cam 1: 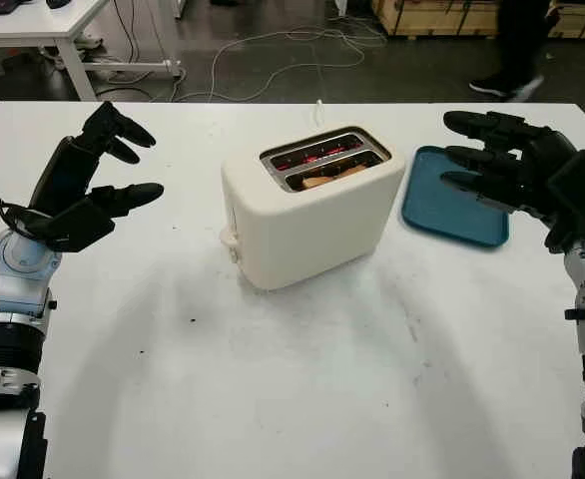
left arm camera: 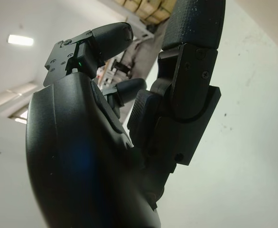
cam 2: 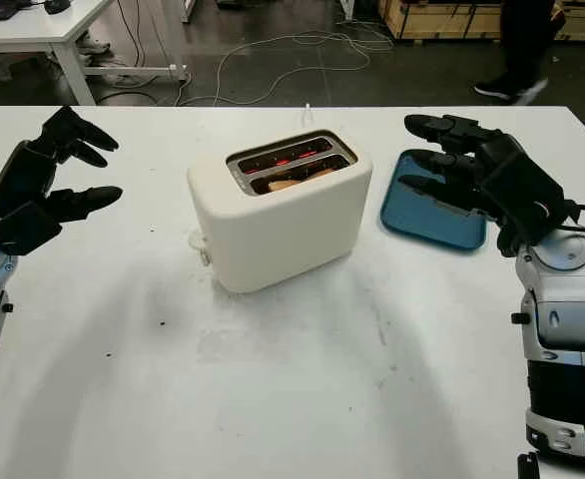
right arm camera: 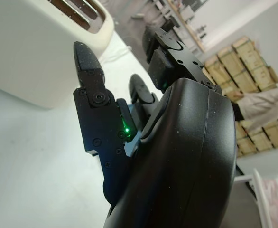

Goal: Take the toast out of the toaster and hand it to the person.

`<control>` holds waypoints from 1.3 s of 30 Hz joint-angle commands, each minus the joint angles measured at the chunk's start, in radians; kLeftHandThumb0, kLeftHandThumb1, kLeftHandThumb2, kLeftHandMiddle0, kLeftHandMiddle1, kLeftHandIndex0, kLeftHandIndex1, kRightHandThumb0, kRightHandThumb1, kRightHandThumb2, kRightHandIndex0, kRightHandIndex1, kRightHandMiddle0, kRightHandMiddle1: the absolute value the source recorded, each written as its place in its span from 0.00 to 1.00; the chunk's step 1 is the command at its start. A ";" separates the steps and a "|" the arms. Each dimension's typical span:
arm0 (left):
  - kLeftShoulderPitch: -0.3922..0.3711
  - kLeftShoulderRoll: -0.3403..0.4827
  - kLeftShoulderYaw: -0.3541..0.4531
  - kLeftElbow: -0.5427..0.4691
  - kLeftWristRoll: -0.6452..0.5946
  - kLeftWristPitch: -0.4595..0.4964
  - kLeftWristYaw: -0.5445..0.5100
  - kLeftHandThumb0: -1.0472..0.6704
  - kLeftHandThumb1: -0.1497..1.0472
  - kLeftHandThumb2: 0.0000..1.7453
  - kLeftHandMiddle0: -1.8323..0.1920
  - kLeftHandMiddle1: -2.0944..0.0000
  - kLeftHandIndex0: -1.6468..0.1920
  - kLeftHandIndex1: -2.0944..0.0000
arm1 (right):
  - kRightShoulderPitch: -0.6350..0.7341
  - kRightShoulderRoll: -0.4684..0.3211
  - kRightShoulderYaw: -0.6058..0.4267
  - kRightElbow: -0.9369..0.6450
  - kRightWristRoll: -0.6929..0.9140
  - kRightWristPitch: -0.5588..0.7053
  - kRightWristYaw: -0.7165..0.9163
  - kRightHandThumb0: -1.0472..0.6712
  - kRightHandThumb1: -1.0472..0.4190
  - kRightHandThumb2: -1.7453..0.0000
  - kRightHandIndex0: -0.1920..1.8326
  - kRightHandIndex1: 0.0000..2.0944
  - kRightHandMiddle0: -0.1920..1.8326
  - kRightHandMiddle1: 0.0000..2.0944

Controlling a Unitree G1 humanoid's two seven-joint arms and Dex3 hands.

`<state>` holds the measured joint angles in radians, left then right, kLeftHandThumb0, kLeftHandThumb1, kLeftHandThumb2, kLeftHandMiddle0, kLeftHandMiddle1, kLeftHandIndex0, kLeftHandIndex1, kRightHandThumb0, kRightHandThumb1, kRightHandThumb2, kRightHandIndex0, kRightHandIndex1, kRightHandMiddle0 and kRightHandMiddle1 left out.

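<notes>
White table [cam 1: 302, 399] carries everything. Cream two-slot toaster [cam 1: 307, 215] sits at centre, slots up, heating elements glowing red in the far slot. Toast [cam 1: 332, 176] is down in the near slot, only its top edge visible, not yet lifted out.

Blue tray [cam 1: 452, 215] lies flat at 3 o'clock of the toaster, just beside it, nothing on it.

Left hand [cam 1: 98, 190] is raised above the table at 9 o'clock of the toaster, well apart from it, open, holding nothing; palm faces the toaster, forearm angled up from the bottom left.

Right hand [cam 1: 502, 170] is raised at 3 o'clock, hovering over the far edge of the tray, open, holding nothing, fingers pointing toward the toaster.

Person's legs [cam 1: 517, 45] on the floor beyond the table at 1 o'clock.
</notes>
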<state>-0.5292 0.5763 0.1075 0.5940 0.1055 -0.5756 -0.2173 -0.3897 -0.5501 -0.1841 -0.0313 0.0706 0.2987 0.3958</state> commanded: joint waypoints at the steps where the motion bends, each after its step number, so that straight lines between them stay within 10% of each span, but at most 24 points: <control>1: -0.017 0.008 0.000 0.002 0.009 -0.010 0.009 0.00 0.89 0.11 0.88 0.21 0.86 0.26 | -0.007 0.004 -0.007 -0.011 0.014 0.010 -0.005 0.42 0.11 1.00 0.36 0.00 0.35 0.00; 39: -0.011 0.008 0.003 -0.005 0.001 -0.003 0.007 0.00 0.89 0.11 0.87 0.21 0.86 0.26 | 0.003 0.003 -0.004 -0.018 0.004 0.005 -0.007 0.41 0.12 1.00 0.37 0.01 0.35 0.00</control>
<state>-0.5291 0.5765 0.1075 0.5933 0.1077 -0.5772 -0.2120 -0.3859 -0.5490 -0.1853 -0.0369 0.0680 0.3015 0.3934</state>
